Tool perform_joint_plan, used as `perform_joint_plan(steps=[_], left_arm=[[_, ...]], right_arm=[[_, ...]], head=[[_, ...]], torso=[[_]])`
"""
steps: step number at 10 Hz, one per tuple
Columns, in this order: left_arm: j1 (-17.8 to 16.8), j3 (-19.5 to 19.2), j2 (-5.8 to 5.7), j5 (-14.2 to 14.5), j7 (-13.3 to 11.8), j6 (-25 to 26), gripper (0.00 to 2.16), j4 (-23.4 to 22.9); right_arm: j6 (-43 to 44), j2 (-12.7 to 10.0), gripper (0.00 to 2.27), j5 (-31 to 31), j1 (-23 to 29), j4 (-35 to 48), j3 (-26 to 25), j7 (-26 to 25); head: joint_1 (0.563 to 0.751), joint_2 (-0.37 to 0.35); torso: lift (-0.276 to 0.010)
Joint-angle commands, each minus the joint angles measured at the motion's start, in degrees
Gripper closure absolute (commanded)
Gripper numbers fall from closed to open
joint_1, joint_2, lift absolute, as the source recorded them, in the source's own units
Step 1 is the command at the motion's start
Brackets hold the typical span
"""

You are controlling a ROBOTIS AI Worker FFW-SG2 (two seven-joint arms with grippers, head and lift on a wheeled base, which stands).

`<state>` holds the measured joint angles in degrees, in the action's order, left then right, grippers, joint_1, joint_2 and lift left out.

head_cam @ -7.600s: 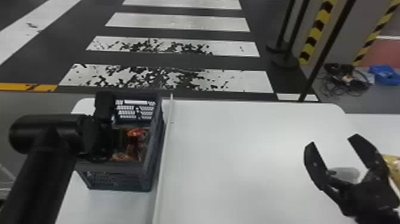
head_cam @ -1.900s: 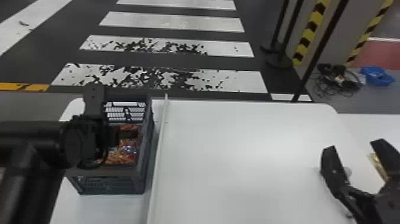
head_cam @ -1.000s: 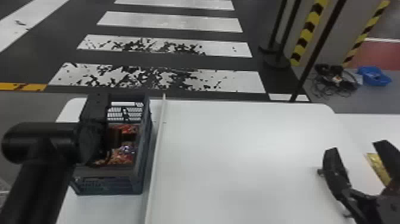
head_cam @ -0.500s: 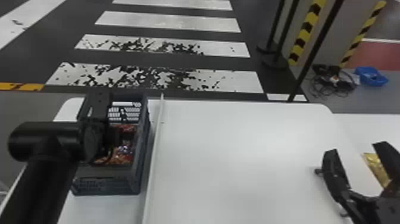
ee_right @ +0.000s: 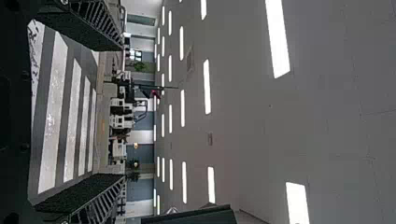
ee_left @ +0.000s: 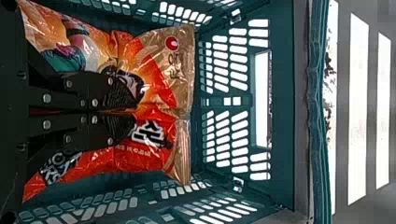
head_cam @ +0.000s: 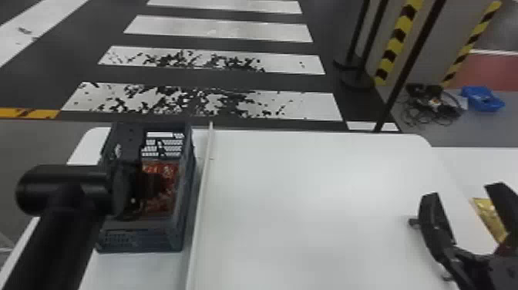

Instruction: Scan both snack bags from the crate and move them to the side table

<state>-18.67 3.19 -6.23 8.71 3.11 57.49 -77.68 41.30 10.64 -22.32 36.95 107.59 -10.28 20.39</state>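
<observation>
Inside the crate [head_cam: 140, 240], the left claw [head_cam: 154, 185] pinches a glossy red-and-orange snack bag [ee_left: 159, 95]; the right claw [head_cam: 463, 192] is spread wide.

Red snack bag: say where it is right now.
The red snack bag lies in the crate at the head view's left, pinched by the left gripper.

On the snack bag [ee_left: 159, 88] at the jaws of your left gripper [head_cam: 156, 185], you have bold white characters [ee_left: 149, 133] just beyond the tips, and smaller lettering [ee_left: 175, 65] by a round red logo [ee_left: 172, 44] farther out. White block letters [ee_left: 58, 165] sit alongside the jaws.
</observation>
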Motion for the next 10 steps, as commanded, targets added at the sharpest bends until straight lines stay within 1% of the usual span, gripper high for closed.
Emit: perform_joint_plan(steps=[1, 2, 4, 6, 8, 10], left_arm=[[0.7, -0.2, -0.01, -0.5, 0.0, -0.4, 1.94, -0.6], [2.0, -0.8, -0.01, -0.5, 0.4, 0.0, 1.95, -3.4], [4.8, -1.0, -0.01, -0.5, 1.9, 1.9, 1.95, -11.4], [6.7, -0.9, -0.01, -0.4, 2.2, 5.1, 1.95, -18.7], [8.0, -0.7, -0.01, 0.1, 2.4, 8.0, 1.95, -24.4], [10.0, -0.4, -0.01, 0.4, 3.6, 9.4, 1.97, -30.9]], right_arm=[[0.6, -0.1, 0.01, 0.0, 0.1, 0.0, 0.0, 0.0], [0.9, -0.2, 0.01, 0.0, 0.2, 0.0, 0.0, 0.0], [1.8, -0.3, 0.01, 0.0, 0.6, 0.2, 0.0, 0.0], [2.2, -0.4, 0.01, 0.0, 1.0, 0.4, 0.0, 0.0], [2.3, -0.4, 0.01, 0.0, 1.5, 0.9, -0.1, -0.1], [2.5, -0.4, 0.01, 0.0, 1.6, 1.2, -0.2, -0.1]], head=[[0.695, -0.067], [0.695, -0.065], [0.695, -0.060], [0.695, -0.060], [0.695, -0.068], [0.695, -0.079]], torso=[[-0.095], [-0.095], [-0.095], [-0.095], [-0.095], [-0.095]])
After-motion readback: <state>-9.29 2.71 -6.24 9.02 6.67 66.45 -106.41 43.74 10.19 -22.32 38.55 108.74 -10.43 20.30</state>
